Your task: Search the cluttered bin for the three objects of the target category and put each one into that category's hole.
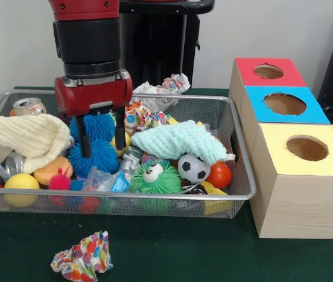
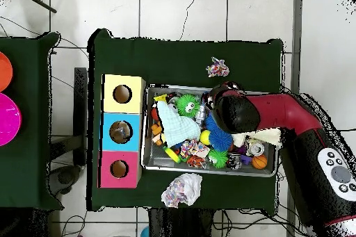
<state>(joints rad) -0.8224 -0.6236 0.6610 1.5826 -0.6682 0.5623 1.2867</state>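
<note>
Gripper working down into the wire mesh bin (image 1: 237, 147).
I'm seeing the black fingers (image 1: 86, 144) spread apart, above and in front of a blue spiky rubber ball (image 1: 99, 157) — not yet clamping.

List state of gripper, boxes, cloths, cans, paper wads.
gripper: open, fingers above and in front of blue spiky ball
yellow box: hole empty
blue box: hole empty
red box: hole empty
mint cloth: draped over toys
cream cloth: draped over cans
can: crushed
paper wad: crumpled, outside bin
</note>
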